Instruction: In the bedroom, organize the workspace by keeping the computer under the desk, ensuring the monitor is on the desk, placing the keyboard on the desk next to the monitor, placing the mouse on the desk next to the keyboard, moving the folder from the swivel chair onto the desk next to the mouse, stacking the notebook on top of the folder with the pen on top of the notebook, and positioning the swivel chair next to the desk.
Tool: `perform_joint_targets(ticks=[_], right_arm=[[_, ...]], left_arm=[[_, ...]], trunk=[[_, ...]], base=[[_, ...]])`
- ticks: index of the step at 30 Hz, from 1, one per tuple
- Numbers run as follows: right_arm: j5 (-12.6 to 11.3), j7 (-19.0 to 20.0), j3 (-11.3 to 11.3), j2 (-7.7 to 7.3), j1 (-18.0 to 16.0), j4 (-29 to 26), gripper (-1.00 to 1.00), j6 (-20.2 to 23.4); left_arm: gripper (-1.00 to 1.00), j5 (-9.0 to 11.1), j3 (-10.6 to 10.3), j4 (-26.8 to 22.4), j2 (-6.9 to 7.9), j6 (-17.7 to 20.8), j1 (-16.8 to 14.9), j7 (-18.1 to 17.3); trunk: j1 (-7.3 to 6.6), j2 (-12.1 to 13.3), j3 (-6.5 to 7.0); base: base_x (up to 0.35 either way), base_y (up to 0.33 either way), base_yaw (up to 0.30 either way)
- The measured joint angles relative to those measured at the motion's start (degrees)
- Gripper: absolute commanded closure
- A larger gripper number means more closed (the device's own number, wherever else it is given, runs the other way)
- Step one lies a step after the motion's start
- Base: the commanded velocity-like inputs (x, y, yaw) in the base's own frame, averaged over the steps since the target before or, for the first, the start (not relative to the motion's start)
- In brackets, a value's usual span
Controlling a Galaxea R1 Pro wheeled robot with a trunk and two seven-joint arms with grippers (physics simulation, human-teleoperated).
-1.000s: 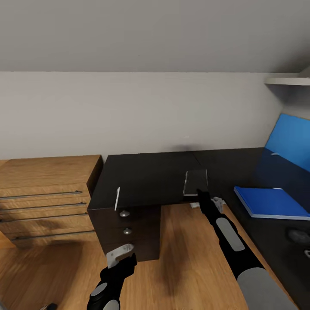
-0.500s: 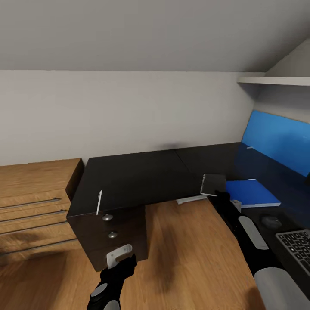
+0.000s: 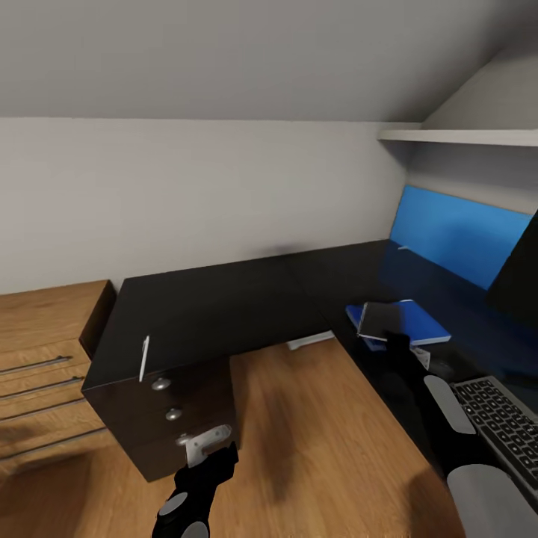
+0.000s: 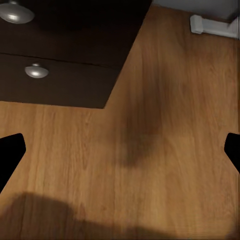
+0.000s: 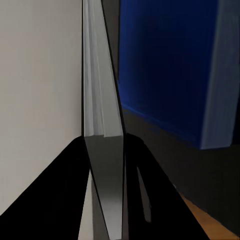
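My right gripper (image 3: 390,338) is shut on the dark grey notebook (image 3: 380,319) and holds it just above the near end of the blue folder (image 3: 418,320) on the black desk (image 3: 224,306). In the right wrist view the notebook (image 5: 102,125) stands edge-on between my black fingers (image 5: 135,190). The white pen (image 3: 143,359) lies at the front edge of the desk's left wing. The keyboard (image 3: 502,422) sits at the right, with the monitor's black edge (image 3: 519,273) behind it. My left gripper (image 3: 211,448) hangs open and empty over the floor. The mouse is on the desk, partly hidden beside my right gripper; the computer and chair are out of view.
A dark drawer unit (image 3: 168,411) with round knobs stands under the desk's left wing, with the wooden drawer chest (image 3: 37,351) beside it. The blue back panel (image 3: 459,235) and a white wall shelf (image 3: 463,137) are at the right. Wood floor (image 3: 314,441) lies between my arms.
The head view has swung to the right. My right gripper has carried the notebook from the desk's inner corner to just over the blue folder. The left gripper has stayed put.
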Motion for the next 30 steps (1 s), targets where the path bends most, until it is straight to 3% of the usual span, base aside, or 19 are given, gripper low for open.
perform_joint_targets(ticks=[11,23,30], right_arm=[[0.06,0.04,-0.06,-0.07,0.0,-0.05,1.0,0.0],[0.12,0.36,0.05,-0.07,-0.01,-0.35,1.0,0.02],[0.29,0.52,-0.36,0.36,-0.04,-0.33,1.0,-0.01]], left_arm=[[-1.0,-0.03,-0.53,0.0,0.03,-0.07,0.0,0.0],[-1.0,0.02,-0.62,0.15,0.07,-0.09,0.0,-0.08],[-1.0,-0.16,-2.27,0.18,-0.65,-0.28,0.0,0.18]], trunk=[[-0.02,0.0,-0.45],[0.0,0.0,-0.54],[0.0,0.0,-0.54]], base=[[0.084,0.0,-0.203],[0.139,0.0,-0.025],[0.0,0.0,0.0]])
